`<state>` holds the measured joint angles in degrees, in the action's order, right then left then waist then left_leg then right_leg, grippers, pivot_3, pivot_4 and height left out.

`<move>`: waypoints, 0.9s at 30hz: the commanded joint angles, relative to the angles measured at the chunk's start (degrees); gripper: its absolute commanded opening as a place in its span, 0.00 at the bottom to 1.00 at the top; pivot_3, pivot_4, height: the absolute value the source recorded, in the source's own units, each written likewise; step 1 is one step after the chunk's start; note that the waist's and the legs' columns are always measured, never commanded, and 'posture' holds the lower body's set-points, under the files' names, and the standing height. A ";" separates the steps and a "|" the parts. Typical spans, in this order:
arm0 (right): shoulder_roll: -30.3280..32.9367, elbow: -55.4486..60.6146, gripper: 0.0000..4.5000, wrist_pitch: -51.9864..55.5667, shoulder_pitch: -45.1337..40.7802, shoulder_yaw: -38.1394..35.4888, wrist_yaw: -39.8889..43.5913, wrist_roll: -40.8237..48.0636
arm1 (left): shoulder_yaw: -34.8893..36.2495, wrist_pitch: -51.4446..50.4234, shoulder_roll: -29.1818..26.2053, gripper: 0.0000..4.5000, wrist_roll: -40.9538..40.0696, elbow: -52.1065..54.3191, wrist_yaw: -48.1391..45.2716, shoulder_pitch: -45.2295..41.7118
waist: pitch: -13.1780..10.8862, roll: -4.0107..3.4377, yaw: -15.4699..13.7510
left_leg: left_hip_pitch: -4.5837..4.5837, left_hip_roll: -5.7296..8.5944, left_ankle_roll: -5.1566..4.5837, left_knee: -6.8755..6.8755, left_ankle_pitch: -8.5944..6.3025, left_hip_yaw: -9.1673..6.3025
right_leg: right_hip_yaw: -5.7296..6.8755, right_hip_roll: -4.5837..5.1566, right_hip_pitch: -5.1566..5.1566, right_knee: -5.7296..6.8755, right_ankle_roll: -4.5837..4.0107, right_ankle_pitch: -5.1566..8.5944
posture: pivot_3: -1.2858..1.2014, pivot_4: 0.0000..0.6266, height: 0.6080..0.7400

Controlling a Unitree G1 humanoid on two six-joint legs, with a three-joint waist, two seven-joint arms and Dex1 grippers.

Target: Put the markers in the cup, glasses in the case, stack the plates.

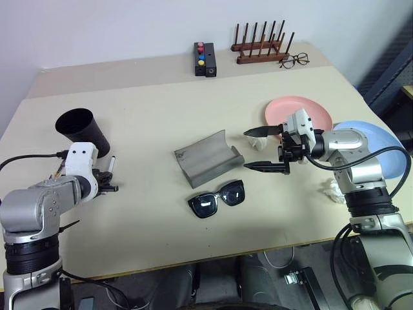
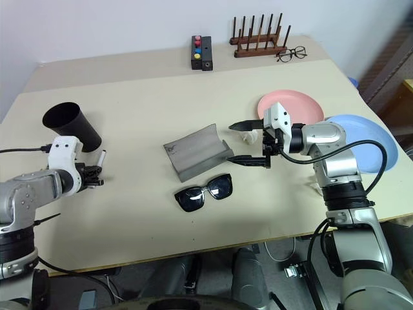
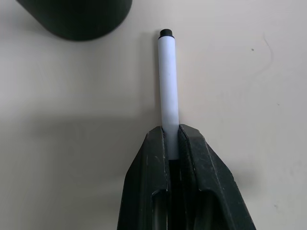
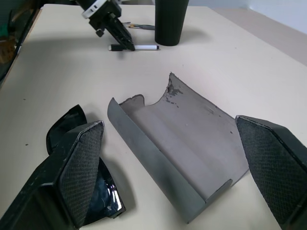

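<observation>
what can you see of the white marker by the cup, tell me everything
The white marker is a slim, smooth plastic-looking pen with a white barrel and a small black tip at its far end. It lies flat on the beige table, just beside the black cup without touching it. The left claw is shut on its near end, one black finger on each side of the barrel. A second, yellowish marker lies close behind it.

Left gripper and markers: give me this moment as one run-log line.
left gripper: shut on white marker, lying on table beside cup | right gripper: open above case | sunglasses: on table
</observation>
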<state>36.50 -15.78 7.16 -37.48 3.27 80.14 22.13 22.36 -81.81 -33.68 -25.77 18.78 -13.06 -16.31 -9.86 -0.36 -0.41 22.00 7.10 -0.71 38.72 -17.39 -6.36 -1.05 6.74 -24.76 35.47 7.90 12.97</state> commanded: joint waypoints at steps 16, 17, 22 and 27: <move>-7.23 0.44 1.00 4.76 -4.21 -5.93 -4.34 8.25 | 7.84 39.90 14.93 0.01 -5.22 17.14 -3.28 3.27 | -0.05 0.10 -0.30 | 0.08 -0.01 0.00 0.11 0.00 -0.01 | 0.02 0.01 0.03 -0.07 -0.02 -0.01 | 0.52 0.24 1.00; -7.91 0.44 1.00 4.09 -4.20 -6.63 -4.31 9.05 | 8.62 42.28 14.82 0.01 -5.23 15.73 -3.40 2.40 | -0.05 0.10 -0.28 | 0.08 0.00 0.00 0.11 0.00 -0.01 | 0.03 0.00 0.02 -0.07 -0.02 -0.01 | 0.52 0.24 1.00; -9.09 0.62 1.00 3.73 -3.44 -7.03 -3.98 9.61 | 11.05 54.04 13.97 0.01 -2.82 6.88 -1.64 -2.49 | -0.05 0.10 -0.21 | 0.09 -0.01 0.00 0.11 0.00 0.00 | 0.03 -0.03 -0.02 -0.05 -0.02 -0.01 | 0.52 0.24 1.00; -9.80 1.04 1.00 2.48 -2.96 -6.24 -2.80 9.00 | 11.14 65.44 11.12 0.01 1.26 -2.63 -0.73 -7.86 | -0.04 0.11 -0.27 | 0.12 0.00 0.00 0.12 0.00 0.00 | 0.04 -0.03 -0.03 -0.06 -0.02 -0.02 | 0.52 0.24 1.00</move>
<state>27.04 -16.51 10.81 -39.90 -2.60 76.81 30.55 32.47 -20.50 -21.25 -25.56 16.58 -13.93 -22.98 -9.91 -0.25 -0.68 22.13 7.10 -0.71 38.86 -17.39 -6.36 -1.01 6.71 -24.78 35.41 7.88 12.95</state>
